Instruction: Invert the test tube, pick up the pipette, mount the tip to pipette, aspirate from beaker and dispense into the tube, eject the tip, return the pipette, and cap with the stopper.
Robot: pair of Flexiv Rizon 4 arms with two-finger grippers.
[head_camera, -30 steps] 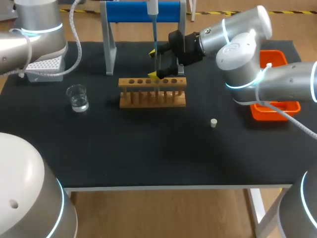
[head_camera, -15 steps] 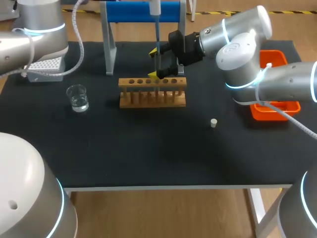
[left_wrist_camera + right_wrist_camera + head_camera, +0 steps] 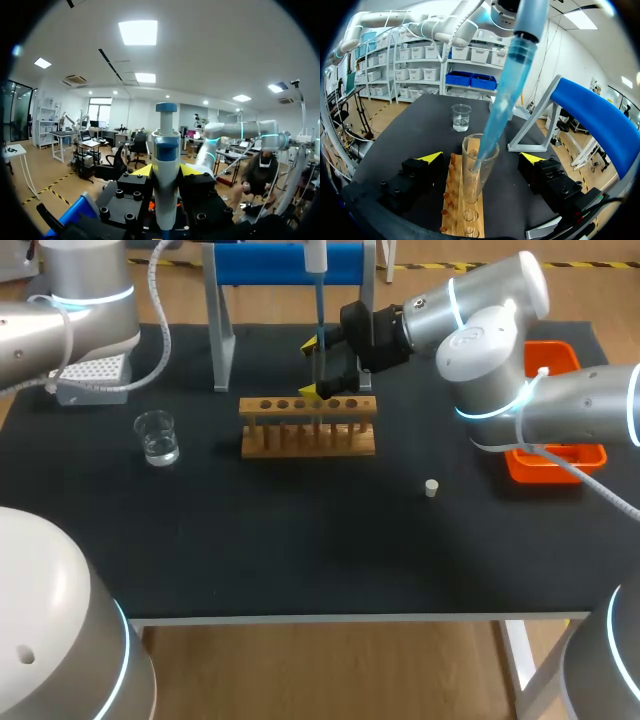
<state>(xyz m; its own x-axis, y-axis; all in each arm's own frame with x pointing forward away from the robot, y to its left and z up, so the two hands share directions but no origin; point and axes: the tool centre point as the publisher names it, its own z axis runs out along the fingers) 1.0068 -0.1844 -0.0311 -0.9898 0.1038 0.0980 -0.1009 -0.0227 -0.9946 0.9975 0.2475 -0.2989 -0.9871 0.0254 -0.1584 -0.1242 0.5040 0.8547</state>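
The left claw (image 3: 166, 172) pinches the white-and-blue pipette (image 3: 165, 150) upright so its translucent blue tip (image 3: 507, 85) reaches into the clear glass test tube (image 3: 479, 170) in the wooden rack (image 3: 308, 428). The right claw (image 3: 481, 157) sits spread astride the tube, likely guarding against tipping. The small white stopper (image 3: 431, 488) lies at the rack's 4 o'clock.

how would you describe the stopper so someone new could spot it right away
Start at the wooden test tube rack in the middle of the black table. Look to its front right, toward the orange tray: the stopper lies alone on the bare tabletop. It is the only small off-white plug there, touching nothing.
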